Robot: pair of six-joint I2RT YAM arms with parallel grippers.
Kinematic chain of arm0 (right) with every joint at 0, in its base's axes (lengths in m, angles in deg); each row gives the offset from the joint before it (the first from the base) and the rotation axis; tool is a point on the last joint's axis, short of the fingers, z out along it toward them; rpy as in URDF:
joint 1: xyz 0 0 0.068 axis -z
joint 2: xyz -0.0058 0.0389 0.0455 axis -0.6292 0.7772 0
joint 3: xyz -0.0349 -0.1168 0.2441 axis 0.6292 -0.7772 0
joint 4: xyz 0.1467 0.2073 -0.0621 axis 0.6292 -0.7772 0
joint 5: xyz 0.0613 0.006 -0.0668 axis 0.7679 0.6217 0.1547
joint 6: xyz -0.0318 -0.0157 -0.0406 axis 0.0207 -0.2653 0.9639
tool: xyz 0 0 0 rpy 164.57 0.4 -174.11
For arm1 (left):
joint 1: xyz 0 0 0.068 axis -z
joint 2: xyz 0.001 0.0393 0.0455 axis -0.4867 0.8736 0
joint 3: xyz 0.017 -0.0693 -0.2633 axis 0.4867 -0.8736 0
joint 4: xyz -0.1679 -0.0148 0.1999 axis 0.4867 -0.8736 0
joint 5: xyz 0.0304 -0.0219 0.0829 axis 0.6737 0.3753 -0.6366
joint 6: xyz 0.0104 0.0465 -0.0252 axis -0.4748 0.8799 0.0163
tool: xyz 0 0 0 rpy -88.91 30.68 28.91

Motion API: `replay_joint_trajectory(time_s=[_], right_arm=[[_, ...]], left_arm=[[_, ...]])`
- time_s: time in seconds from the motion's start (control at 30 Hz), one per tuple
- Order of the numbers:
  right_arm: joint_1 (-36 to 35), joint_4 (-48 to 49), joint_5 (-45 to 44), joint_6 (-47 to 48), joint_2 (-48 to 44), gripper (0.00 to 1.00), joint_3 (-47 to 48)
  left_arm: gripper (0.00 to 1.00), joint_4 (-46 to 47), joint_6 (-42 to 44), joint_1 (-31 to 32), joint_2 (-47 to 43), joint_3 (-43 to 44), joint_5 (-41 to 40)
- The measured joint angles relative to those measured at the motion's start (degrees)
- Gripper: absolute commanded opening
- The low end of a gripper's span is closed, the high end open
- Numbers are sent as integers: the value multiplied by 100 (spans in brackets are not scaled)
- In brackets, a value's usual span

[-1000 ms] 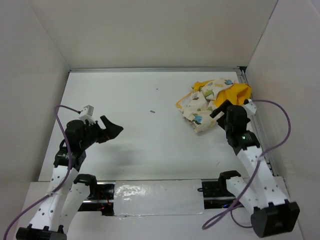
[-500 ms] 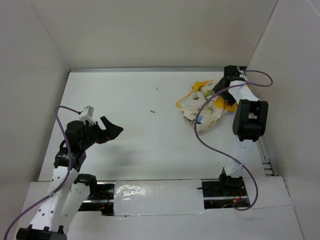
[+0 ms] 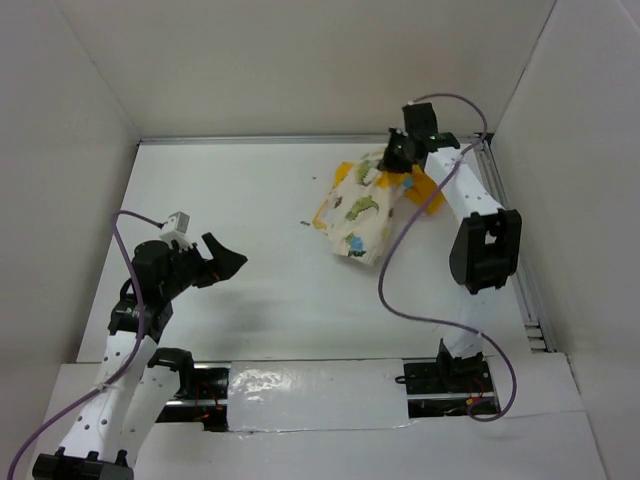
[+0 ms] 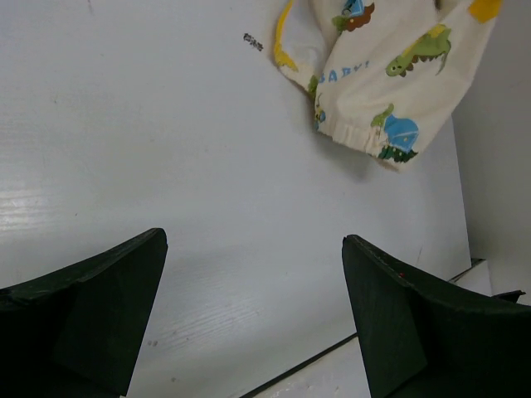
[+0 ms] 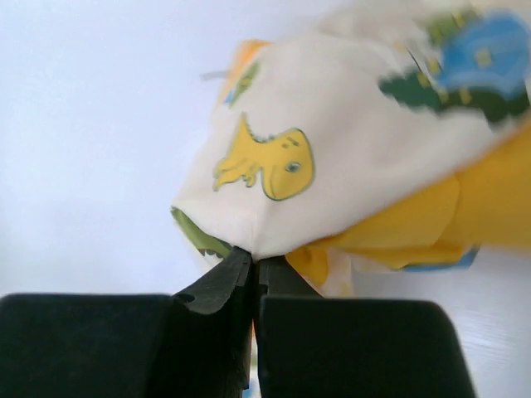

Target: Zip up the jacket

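Right arm has swung left and reached further toward the back wall since the earlier frames, carrying the jacket with it. The jacket now hangs from the right gripper further left, still over the right rear part of the table. Right gripper sits at the jacket's rear end, fingers pinched together on a fold of the cream printed fabric. The right wrist view shows the tips meeting with cloth caught between them, a yellow dinosaur print just above, and yellow-orange fabric hanging off to the right. The cream side with dinosaur prints faces up, and the yellow-orange part is at the rear right, under the arm. Zipper is hidden, so I can't tell its state. Left gripper is unchanged, hovering over the left of the table, well apart from the jacket, fingers spread wide. The left wrist view shows an elastic-cuffed end of the jacket at top right. Small dark speck lies on the table just left of the jacket. Purple cable loops off the right arm.
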Motion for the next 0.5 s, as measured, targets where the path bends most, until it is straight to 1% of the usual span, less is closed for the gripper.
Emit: replay_joint_trajectory(time_s=[0.07, 0.1, 0.13, 0.17, 0.23, 0.3, 0.33, 0.4, 0.43, 0.47, 0.5], right_arm=[[-503, 42, 407, 236, -682, 0, -26], [-772, 151, 772, 354, -1143, 1, -151], [-964, 249, 1172, 470, -1635, 6, -330], [-1062, 323, 1554, 544, -2111, 10, -509], [-1001, 601, 2131, 664, -2946, 13, -1023], [-802, 723, 2312, 662, -3547, 28, -1609], [-730, 796, 2214, 601, -3775, 41, -1921], [-647, 892, 1624, 321, -4089, 78, -2684], [-638, 883, 1147, 149, -4194, 95, -3069], [-640, 820, 669, -37, -4190, 100, -3434], [-647, 739, 249, -168, -4175, 100, -3746]], left_arm=[[99, 0, 2, 0, 22, 0, 24], [99, -2, 2, 0, 26, 0, 35], [99, -2, 0, 0, 26, 0, 55], [99, 0, 0, 0, 24, 0, 74], [99, -2, -2, 0, 22, 0, 105], [99, -4, -9, 0, 24, 0, 107], [99, -7, -20, 0, 22, 0, 101], [99, -28, -35, 0, 31, 0, 37], [99, -55, -52, 0, 37, 0, -7], [99, -87, -81, 0, 66, 0, -46], [99, -105, -129, 0, 101, 0, -70]])
